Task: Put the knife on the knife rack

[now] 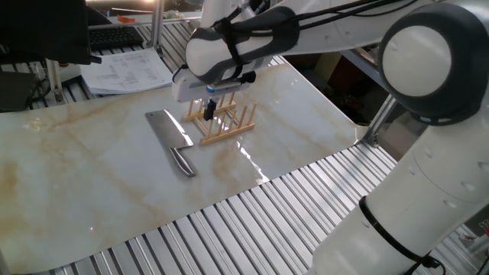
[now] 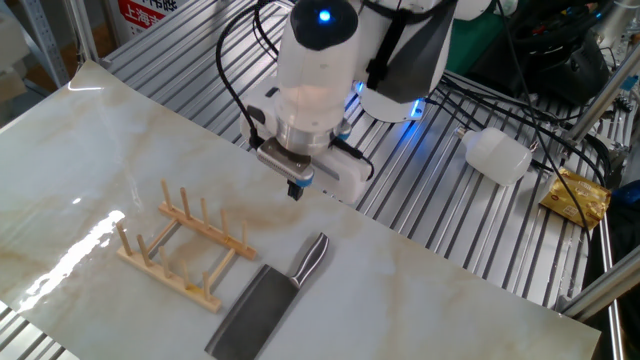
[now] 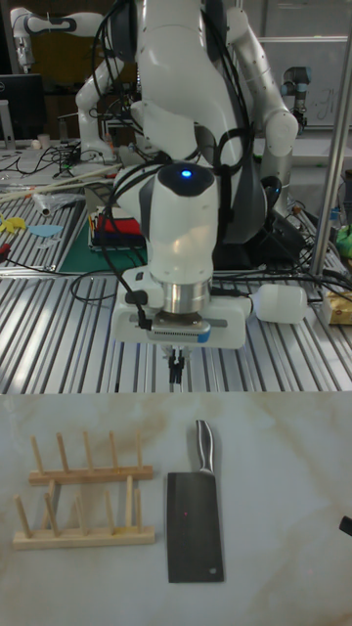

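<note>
The knife (image 1: 173, 143) lies flat on the marble board, an all-steel cleaver with its round handle (image 2: 313, 257) pointing toward the robot base. The knife rack (image 1: 221, 119), light wood with upright pegs, stands empty right beside the blade (image 3: 194, 524); it also shows in the other views as the rack (image 2: 181, 246) (image 3: 83, 505). My gripper (image 3: 176, 370) hangs pointing down above the board's back edge, a little beyond the handle's end and apart from it. Its fingers look shut with nothing between them. In one fixed view the gripper (image 1: 210, 108) overlaps the rack; in the other the gripper (image 2: 295, 190) is above the handle.
The marble board (image 2: 90, 150) lies on a slatted metal table. A white plastic bottle (image 2: 497, 155) and a yellow packet (image 2: 578, 196) lie behind it at the right. Papers (image 1: 128, 69) and a keyboard (image 1: 114, 35) sit past the board's far edge.
</note>
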`<state>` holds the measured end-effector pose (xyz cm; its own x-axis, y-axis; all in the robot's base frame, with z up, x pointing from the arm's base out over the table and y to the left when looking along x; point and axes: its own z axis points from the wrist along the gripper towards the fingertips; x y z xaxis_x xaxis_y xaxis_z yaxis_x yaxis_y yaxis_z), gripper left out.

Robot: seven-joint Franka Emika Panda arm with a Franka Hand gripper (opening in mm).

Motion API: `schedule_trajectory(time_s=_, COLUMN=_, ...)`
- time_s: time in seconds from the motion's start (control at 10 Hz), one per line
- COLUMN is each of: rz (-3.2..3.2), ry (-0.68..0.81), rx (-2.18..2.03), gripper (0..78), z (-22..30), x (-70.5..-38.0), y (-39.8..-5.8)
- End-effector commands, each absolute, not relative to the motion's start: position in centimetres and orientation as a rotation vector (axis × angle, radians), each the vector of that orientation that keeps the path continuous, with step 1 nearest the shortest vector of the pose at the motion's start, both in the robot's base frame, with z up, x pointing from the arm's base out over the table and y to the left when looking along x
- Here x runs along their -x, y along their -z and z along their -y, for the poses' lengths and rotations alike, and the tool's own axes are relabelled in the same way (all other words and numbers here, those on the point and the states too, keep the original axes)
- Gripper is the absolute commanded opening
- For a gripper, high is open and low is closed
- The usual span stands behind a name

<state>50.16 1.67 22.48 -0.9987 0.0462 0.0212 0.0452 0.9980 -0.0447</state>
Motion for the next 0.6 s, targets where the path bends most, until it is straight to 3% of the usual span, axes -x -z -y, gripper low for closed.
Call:
schedule_trajectory(time_s=0.1, rz=3.14, ry=-0.063, rx=0.086, gripper=0.0, z=-1.9, x=-50.3, y=-21.2)
schedule_trajectory(time_s=0.6, rz=3.143, ry=-0.009, rx=0.121, gripper=0.0, z=-2.4, x=-50.2, y=-18.3)
